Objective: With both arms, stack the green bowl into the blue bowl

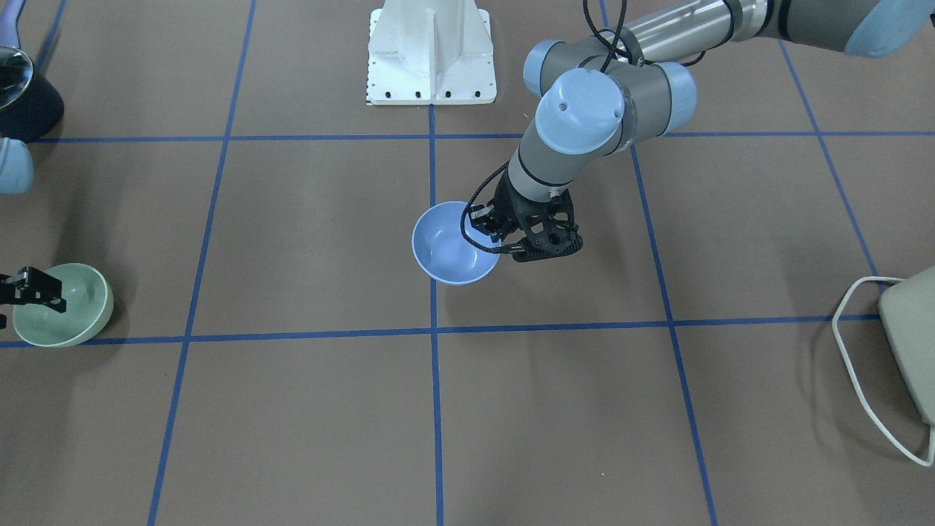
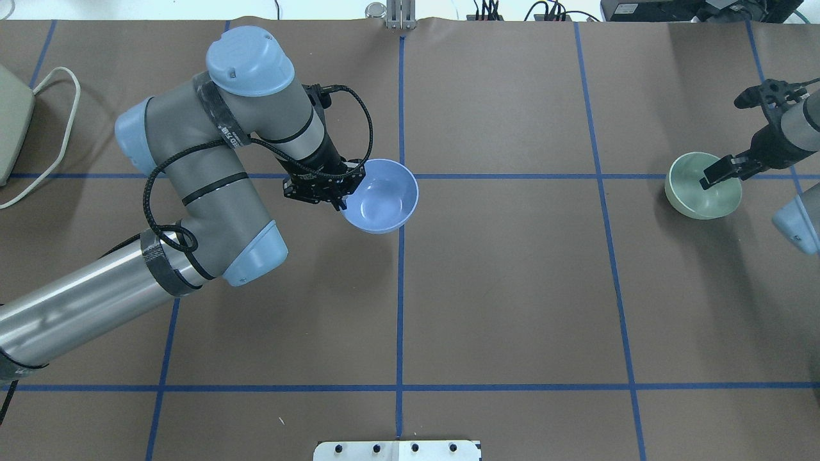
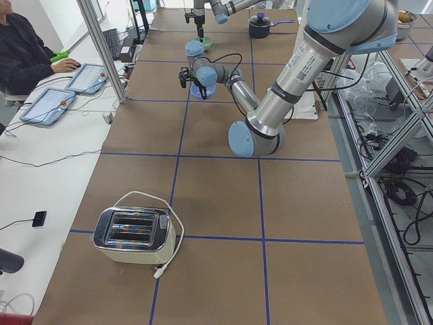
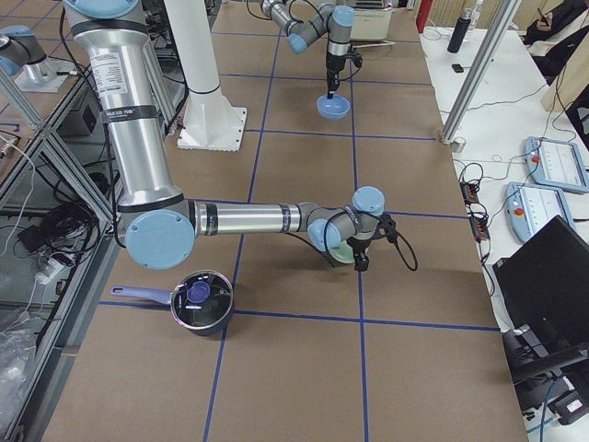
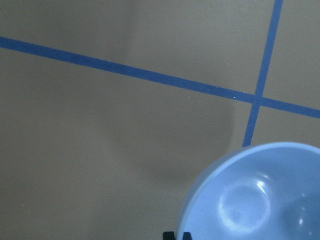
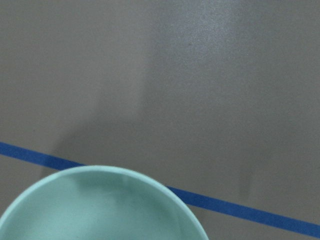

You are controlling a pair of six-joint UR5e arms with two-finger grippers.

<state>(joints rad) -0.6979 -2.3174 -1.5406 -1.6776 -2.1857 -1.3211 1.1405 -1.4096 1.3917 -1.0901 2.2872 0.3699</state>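
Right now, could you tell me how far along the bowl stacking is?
Done: one arm has a bowl by the rim, the left gripper on the blue bowl in the middle, the right gripper still open at the green bowl far to the robot's right. In hand: the blue bowl sits tilted in the left grip. Left: the green bowl must travel across and be set into the blue one; nothing is stacked yet.

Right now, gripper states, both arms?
Left gripper: closed on the blue bowl at its rim.
Right gripper: open, starting to close on the green bowl.
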